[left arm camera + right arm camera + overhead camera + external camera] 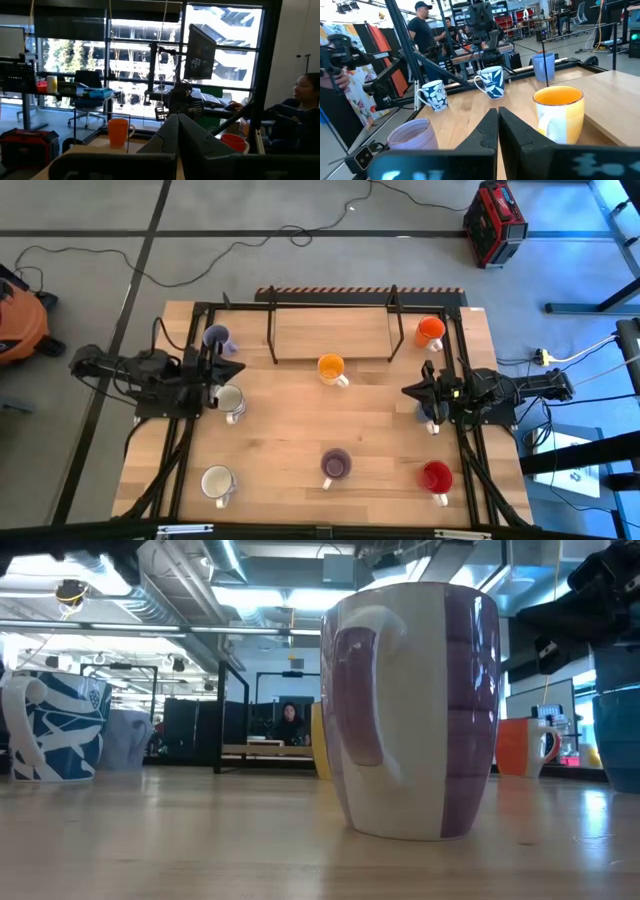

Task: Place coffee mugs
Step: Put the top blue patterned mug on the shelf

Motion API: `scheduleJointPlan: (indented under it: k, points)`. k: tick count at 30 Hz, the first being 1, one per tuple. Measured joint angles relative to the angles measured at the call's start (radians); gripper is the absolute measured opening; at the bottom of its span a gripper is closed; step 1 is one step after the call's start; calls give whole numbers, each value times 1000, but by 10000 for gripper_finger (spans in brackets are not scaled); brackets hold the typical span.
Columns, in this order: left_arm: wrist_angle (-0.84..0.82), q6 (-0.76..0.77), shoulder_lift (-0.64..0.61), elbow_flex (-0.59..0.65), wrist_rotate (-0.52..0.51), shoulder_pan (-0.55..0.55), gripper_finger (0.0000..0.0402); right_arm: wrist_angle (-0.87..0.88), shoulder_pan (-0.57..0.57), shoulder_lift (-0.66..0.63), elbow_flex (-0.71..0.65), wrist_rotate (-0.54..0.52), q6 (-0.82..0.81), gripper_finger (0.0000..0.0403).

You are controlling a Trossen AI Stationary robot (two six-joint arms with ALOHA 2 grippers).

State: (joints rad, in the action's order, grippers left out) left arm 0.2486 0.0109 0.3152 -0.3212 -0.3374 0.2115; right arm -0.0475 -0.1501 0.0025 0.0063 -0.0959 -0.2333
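Observation:
Eight mugs stand upright on the wooden table. In the high view I see a grey-lavender mug, a cream one, a white one, a purple one, a red one, an orange one, a yellow-orange one, and a blue one partly hidden under the right arm. My left gripper hovers shut between the lavender and cream mugs. My right gripper is shut too, raised beside the blue mug. Both wrist views show the fingers closed on nothing.
A dark metal frame rings the table, with posts and a rail along the far edge. The table's middle between the yellow-orange and purple mugs is bare wood. People are in the room beyond. A red case sits on the floor.

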Motion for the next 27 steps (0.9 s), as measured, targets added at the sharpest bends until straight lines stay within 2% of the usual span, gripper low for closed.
scheduleJointPlan:
  k: [8, 15, 18, 20, 23, 27]
  points:
    - [31, 3, 217, -209, -2, 0, 0, -7, 0, 0, 0, -54, -4, 3]
    - [304, 22, 313, -317, 42, 0, 0, -8, 0, 0, 0, -54, -57, 3]
    - [329, 17, 326, -351, 86, 0, 0, -9, 0, 0, 0, -53, -58, 3]
    - [325, -26, 328, -375, 50, -2, 0, -10, 0, 0, 0, -52, -58, 3]
    - [248, -16, 338, -404, -58, -3, 0, -11, 0, 0, 0, -52, -58, 3]
    - [-15, 79, 386, -442, -100, -2, 0, -11, 0, 0, 0, -73, -58, 3]
